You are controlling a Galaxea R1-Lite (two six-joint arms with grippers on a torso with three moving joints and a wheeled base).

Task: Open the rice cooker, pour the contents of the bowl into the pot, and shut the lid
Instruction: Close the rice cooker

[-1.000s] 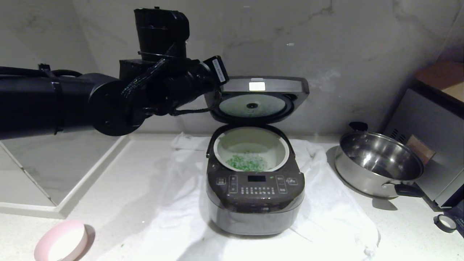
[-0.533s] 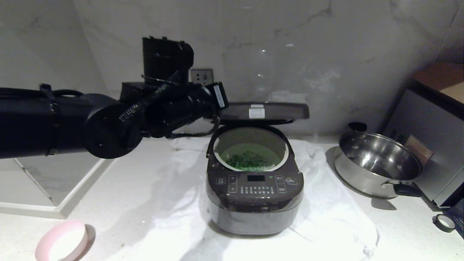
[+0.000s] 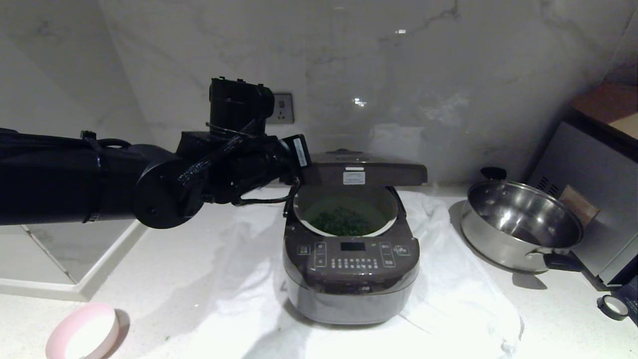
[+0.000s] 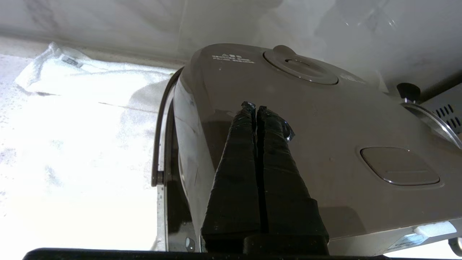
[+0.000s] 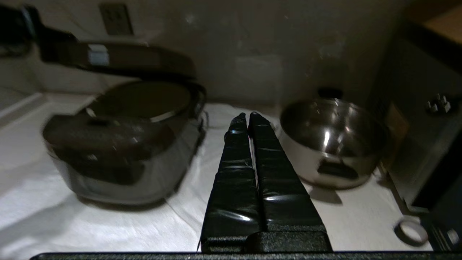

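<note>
Lid (image 3: pixel 366 174) level above pot (image 3: pixel 394 219)

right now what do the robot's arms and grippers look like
The left arm is matte black: a thick tube, a round joint, black braided cables and a small white label by the wrist. The left gripper and the right gripper each have two long tapering fingers wrapped in glossy black tape.

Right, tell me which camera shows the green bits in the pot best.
Head view: the green bits lie in plain sight in the white pot, under the half-lowered lid. The left wrist view shows only the lid's top; the right wrist view is too blurred to show them.
</note>
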